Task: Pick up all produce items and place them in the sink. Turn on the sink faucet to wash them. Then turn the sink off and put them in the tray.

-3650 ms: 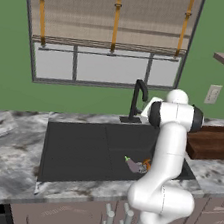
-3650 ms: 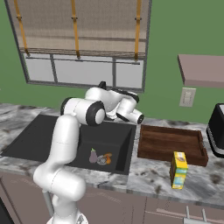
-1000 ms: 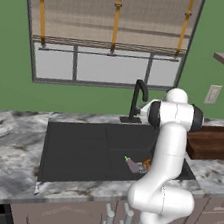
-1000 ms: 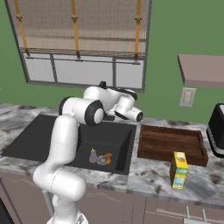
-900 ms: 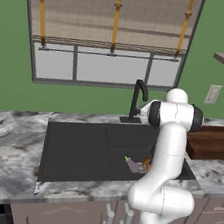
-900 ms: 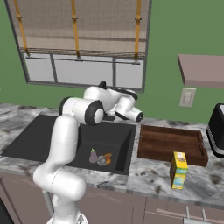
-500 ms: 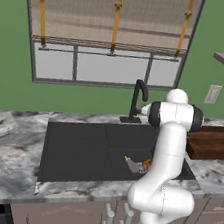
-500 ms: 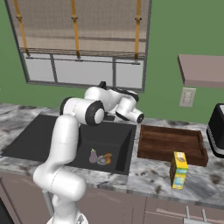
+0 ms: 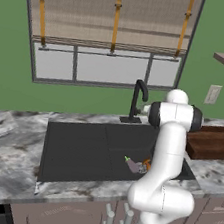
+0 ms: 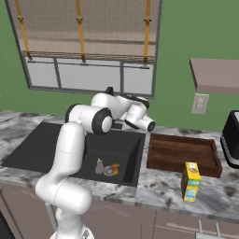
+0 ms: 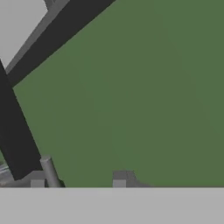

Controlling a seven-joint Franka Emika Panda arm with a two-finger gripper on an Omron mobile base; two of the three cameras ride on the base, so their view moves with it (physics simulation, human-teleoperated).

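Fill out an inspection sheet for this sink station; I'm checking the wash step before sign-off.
Surface: grey marbled counter around a black sink.
Job's things: purple produce and orange produce lie in the sink near the drain; black faucet at the back edge, no water visible; brown tray right of the sink, holding nothing.
Clutter: yellow carton in front of the tray; dark appliance at far right.
Grippers: gripper near the faucet, fingertips apart, holding nothing.
Cables: nothing seen.
Surroundings: green wall, window with blind, wall outlet, shelf.
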